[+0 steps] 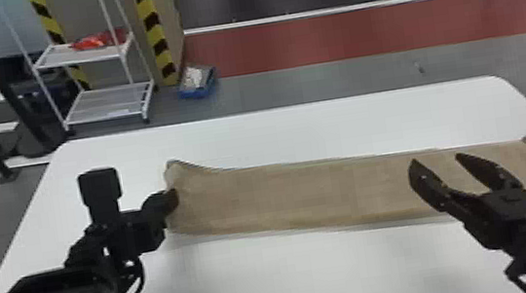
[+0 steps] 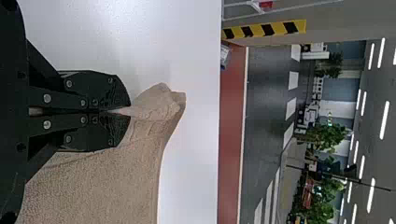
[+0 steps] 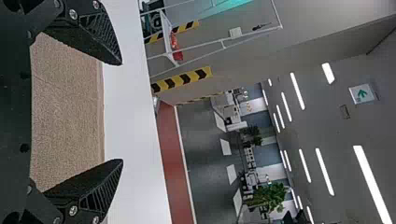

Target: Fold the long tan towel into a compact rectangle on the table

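Tan towel [image 1: 307, 191] pinched at one end, a skewed fold risked
It is laid lengthwise across the bench [image 1: 296, 281], its left end gathered between the pressed-together fingers of the left tool [image 2: 130, 112]. As only a small bunch of cloth seems to be gripped, the pinch could be lost, or the end carried over crooked with its corners trailing. Toward the other end, the right tool [image 1: 436, 159] is held over the cloth, fingers spread, nothing gripped; with that end unpinned, the whole strip could be dragged sideways instead of being folded
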`<move>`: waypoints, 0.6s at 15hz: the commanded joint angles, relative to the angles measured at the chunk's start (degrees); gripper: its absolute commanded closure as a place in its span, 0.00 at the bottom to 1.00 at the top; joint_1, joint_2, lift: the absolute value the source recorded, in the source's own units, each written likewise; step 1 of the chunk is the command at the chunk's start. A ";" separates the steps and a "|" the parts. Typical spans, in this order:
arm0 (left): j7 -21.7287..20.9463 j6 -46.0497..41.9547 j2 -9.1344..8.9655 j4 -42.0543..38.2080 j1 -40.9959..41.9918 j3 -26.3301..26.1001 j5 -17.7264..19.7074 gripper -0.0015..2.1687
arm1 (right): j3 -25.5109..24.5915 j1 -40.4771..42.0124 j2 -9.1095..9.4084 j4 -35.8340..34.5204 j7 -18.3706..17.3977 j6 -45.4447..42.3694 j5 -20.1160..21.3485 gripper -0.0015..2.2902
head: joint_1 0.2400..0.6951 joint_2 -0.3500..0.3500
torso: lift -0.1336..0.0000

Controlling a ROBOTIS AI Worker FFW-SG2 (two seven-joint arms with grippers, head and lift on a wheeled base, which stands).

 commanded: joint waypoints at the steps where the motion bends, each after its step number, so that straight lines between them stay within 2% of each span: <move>1: 1.83 9.16 -0.16 -4.52 -1.20 -0.30 5.00 0.77 | -1.70 -0.07 0.05 0.05 0.06 -0.14 -1.02 0.07 | 1.00 0.56 | 0.08; 3: 5.88 14.61 -0.51 -8.22 -2.69 -2.76 9.39 0.77 | -3.37 -0.33 -0.79 0.84 0.06 -0.32 -2.52 0.07 | 1.00 0.53 | 0.08; 4: 6.75 16.02 -1.65 -9.62 -3.04 -3.99 10.62 0.77 | -4.95 -0.42 -1.41 1.72 0.06 -0.85 -4.28 0.07 | 1.00 0.51 | 0.08; 5: 7.99 17.78 -2.68 -10.68 -3.48 -5.48 11.50 0.77 | -6.62 -0.42 -1.41 2.42 0.06 -1.55 -5.24 0.07 | 1.00 0.45 | 0.08; 7: 10.71 17.78 -2.68 -11.38 -3.75 -11.20 11.06 0.77 | -9.96 -0.42 -1.32 4.36 0.06 -2.96 -7.35 0.06 | 1.00 0.37 | 0.08; 9: 13.08 16.55 -2.68 -10.50 -3.83 -17.00 11.42 0.77 | -13.04 -1.12 -1.32 6.64 0.15 -3.48 -8.93 0.06 | 1.00 0.23 | 0.08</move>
